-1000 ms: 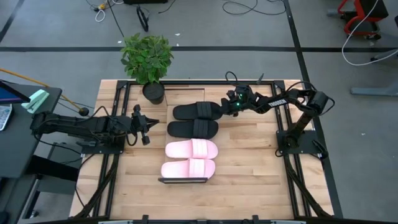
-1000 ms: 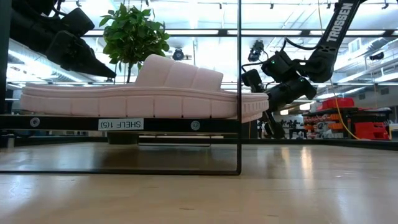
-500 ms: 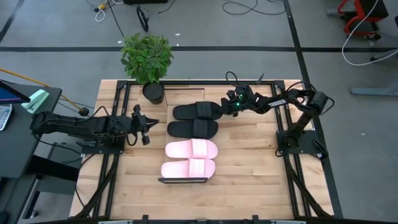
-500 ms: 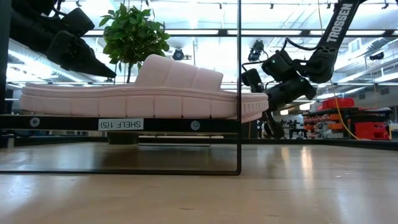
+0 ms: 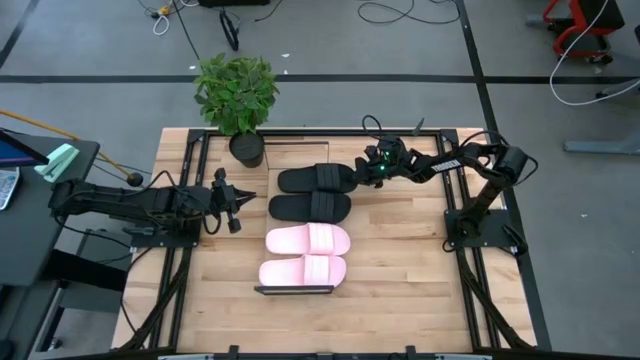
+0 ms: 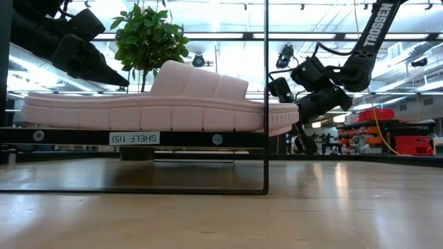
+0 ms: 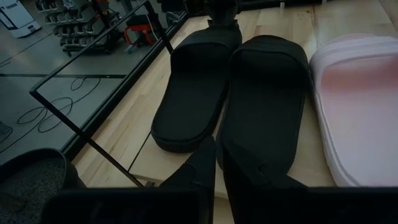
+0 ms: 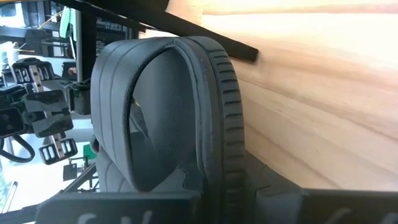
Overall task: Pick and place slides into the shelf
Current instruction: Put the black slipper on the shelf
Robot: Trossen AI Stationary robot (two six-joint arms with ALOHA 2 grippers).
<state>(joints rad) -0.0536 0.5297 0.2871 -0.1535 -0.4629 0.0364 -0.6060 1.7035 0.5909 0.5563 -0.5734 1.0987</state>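
Observation:
Four slides lie side by side on the shelf, soles down: two black ones toward the far edge and two light pink ones nearer. My right gripper is at the right end of the farthest black slide and shut on it. My left gripper hovers shut to the left of the slides, pointing at the black pair. In the low view the nearest pink slide hides the black ones. My right gripper pinches the farthest black slide by the toe end of its sole, just in front of the strap. It reaches in nearly level from the table's right and is rolled on its side. One finger is on the footbed side, the other on the underside. The slide lies across the shelf.
A potted plant stands at the far left corner of the shelf, close to the far black slide. The shelf's thin black frame rises around the slides. Bare plank tabletop lies to the right and near side of the shelf.

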